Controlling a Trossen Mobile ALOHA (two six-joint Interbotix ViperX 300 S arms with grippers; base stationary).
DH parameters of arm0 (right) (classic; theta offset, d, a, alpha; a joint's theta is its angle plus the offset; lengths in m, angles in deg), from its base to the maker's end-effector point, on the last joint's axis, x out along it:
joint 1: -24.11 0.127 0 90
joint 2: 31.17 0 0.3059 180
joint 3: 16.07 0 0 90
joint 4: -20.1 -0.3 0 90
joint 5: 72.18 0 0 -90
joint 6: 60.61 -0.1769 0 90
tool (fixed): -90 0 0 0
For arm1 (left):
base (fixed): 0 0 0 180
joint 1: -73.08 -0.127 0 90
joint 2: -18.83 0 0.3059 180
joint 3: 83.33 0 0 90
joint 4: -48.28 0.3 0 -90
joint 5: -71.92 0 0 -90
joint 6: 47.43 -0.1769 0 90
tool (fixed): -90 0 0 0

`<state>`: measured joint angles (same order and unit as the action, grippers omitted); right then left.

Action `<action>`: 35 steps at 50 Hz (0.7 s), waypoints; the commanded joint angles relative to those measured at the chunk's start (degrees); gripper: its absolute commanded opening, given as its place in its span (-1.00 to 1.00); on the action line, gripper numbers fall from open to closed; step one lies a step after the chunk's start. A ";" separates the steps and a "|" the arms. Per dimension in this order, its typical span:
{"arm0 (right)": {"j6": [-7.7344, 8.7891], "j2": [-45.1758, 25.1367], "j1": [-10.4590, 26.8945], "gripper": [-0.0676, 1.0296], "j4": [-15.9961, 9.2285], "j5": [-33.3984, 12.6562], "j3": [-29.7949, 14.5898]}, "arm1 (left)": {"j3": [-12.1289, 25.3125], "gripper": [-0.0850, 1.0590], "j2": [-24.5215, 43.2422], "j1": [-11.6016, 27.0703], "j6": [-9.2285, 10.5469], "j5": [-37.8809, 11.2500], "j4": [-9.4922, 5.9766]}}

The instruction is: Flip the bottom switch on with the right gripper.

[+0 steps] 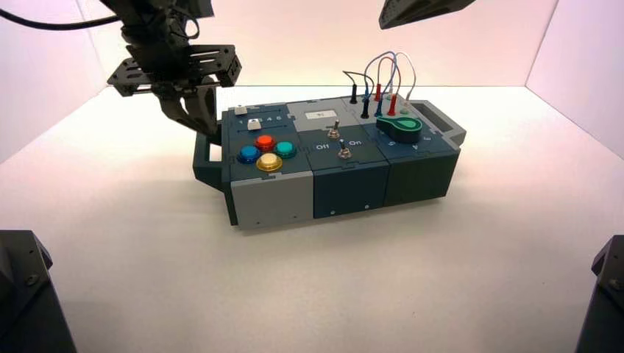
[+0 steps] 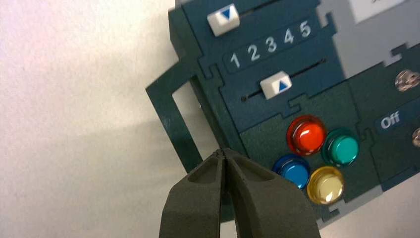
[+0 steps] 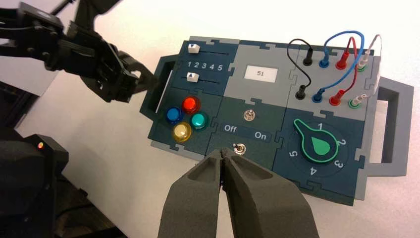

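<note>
We saw the right gripper [image 3: 224, 153], a black metal gripper with tapered dark fingers, pinched narrow with its tips together and gripping nothing. It hung above the near edge of the dark teal control box [image 1: 346, 187], which sat on the white table [image 1: 221, 279]. Just beyond the fingertips, and apart from them, stood the bottom switch [image 3: 239, 148], a tiny silver metal toggle lever in a round chrome collar. Farther out from the gripper, past the white "Off" and "On" lettering, was the second silver toggle switch [image 3: 249, 115], and beyond that a small white display reading "51" [image 3: 260, 73].

To one side of the gripper's tips lay the cluster of four round push buttons, red [image 3: 190, 104], blue [image 3: 173, 115], green [image 3: 199, 120] and yellow [image 3: 181, 131]; to the other side lay the green pointer knob [image 3: 317, 144] with numerals around it, and behind it the black, blue, red and white plugged wires [image 3: 337, 54].

The left gripper [image 2: 224, 154], black with a slotted crossbar, was likewise drawn narrow with its fingers meeting, holding nothing. It hovered at the box's left handle [image 2: 171, 116], beside the two white slider tabs [image 2: 275, 85] and the blue button.
</note>
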<state>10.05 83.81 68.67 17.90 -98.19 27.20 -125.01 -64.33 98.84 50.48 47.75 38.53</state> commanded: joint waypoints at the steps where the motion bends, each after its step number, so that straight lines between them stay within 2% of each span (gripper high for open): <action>1: 0.09 0.70 0.26 -0.92 -0.18 0.62 -1.85 | 1.76 -0.91 0.44 -0.09 0.26 -0.97 -0.09; 18: 0.18 -0.62 0.79 -0.92 -1.05 0.35 -1.58 | 4.04 -0.91 6.50 -0.09 0.18 -2.29 -0.09; 35: 0.26 -10.11 1.14 -0.92 -1.76 1.67 -3.25 | 5.19 -0.91 8.09 -0.18 0.00 -2.20 -0.09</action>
<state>10.14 75.37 69.37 16.40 -97.66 25.97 -120.97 -56.16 98.92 50.57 45.03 38.26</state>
